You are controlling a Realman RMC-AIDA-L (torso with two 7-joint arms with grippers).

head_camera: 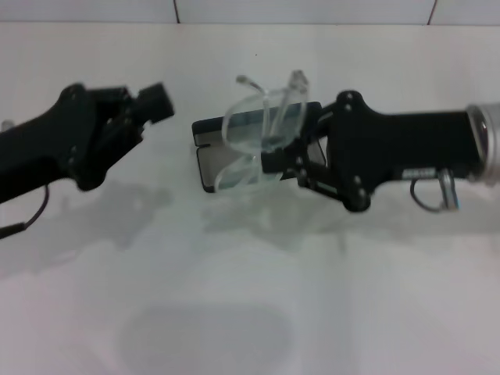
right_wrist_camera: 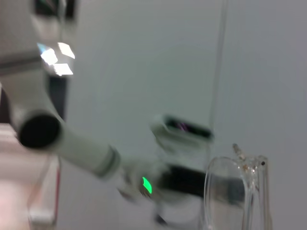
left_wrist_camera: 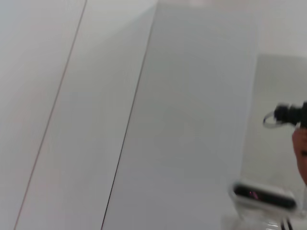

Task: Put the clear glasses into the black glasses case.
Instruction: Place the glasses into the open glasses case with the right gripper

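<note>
The right claw [head_camera: 283, 162] is seen clamped on the glasses [head_camera: 254, 129], gripped at the bridge between the lenses, with the frame tilted and the two thin arms sticking up toward the far edge of the table [head_camera: 250, 312]. The glasses are held well above the case [head_camera: 209, 148], which lies open near the far middle of the table, its grey lining visible through the lenses; the lower lens does not yet touch the lining. In the right wrist view the glasses [right_wrist_camera: 235, 191] are seen close at hand, a lens and one hinge clear of anything else.

The left claw [head_camera: 152, 105] is held raised to the left of the case, well apart from it, and its fingers are together.

The step in hand is judged to be the lowering of the glasses into the case. It would best be done with the frame first levelled and lined up along the case's length, since the glasses look nearly as long as the tray. The thin arms should be kept inside the rim so that nothing overhangs. The grip should be released only once the frame is resting on the lining, and the case should not be nudged by the claw.
</note>
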